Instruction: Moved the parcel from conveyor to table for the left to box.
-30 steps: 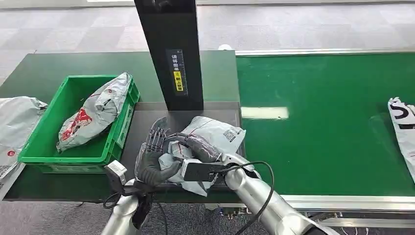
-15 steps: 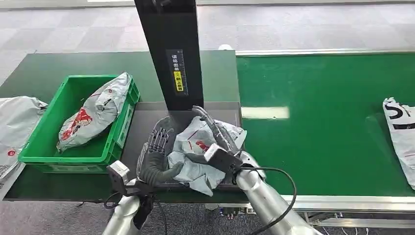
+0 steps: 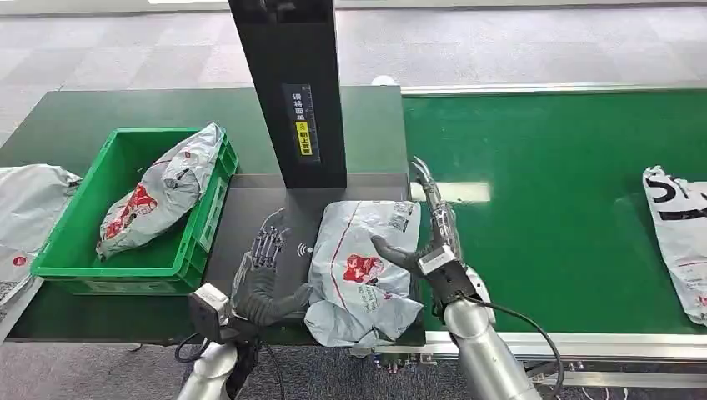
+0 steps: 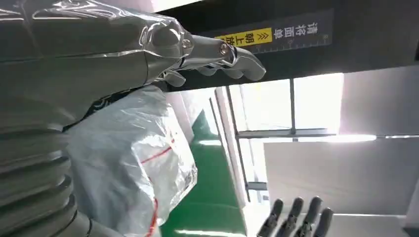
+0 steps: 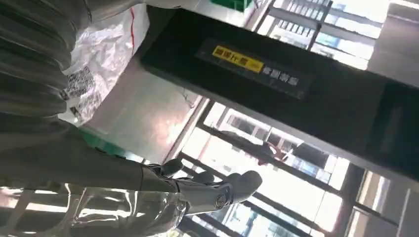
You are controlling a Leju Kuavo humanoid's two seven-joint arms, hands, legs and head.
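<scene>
A parcel-sorting station: green conveyor [image 3: 567,208], scanner post [image 3: 292,92], green crate [image 3: 75,250] of mailers.

Both arms are silver tubes rising from the bottom of the head view. The left hand [image 3: 265,275] has dark ribbed fingers and a thick grey thumb; a small silver box sits at its wrist, trailing black cable. The right hand [image 3: 429,237] has slim grey fingers, a black-and-silver wrist block and a looping black cable.

We see the parcel [image 3: 363,271] on the scanner plate [image 3: 258,208] at six o'clock, the crate [image 3: 133,258] at nine, the conveyor belt [image 3: 550,208] at three, the scanner column [image 3: 292,83] at twelve.
</scene>
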